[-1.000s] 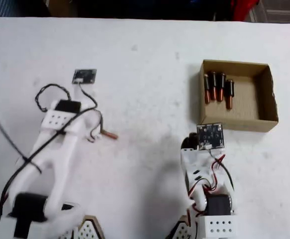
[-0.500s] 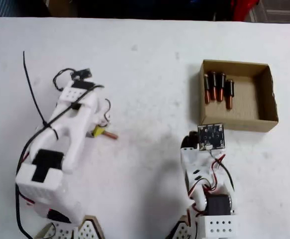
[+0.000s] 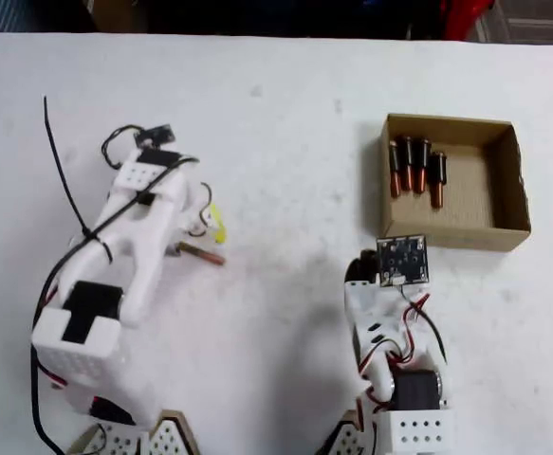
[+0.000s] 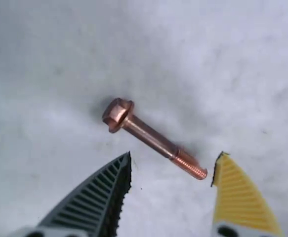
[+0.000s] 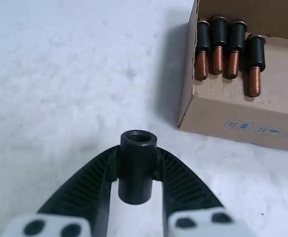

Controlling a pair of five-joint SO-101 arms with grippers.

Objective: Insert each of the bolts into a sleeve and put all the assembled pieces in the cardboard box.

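Copper bolt by wide left jaws, right jaws clamping sleeve near box edge

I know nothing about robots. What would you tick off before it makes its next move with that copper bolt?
1. The bolt lies loose and flat on the table: ok.
2. The left hand is open, straddling the bolt's threaded end: ok.
3. The right hand is shut on the sleeve, hole open at the mouth: ok.
4. The cardboard box has free floor beside four assembled pieces: ok.
5. The sleeve is clear all the way through: cannot tell.
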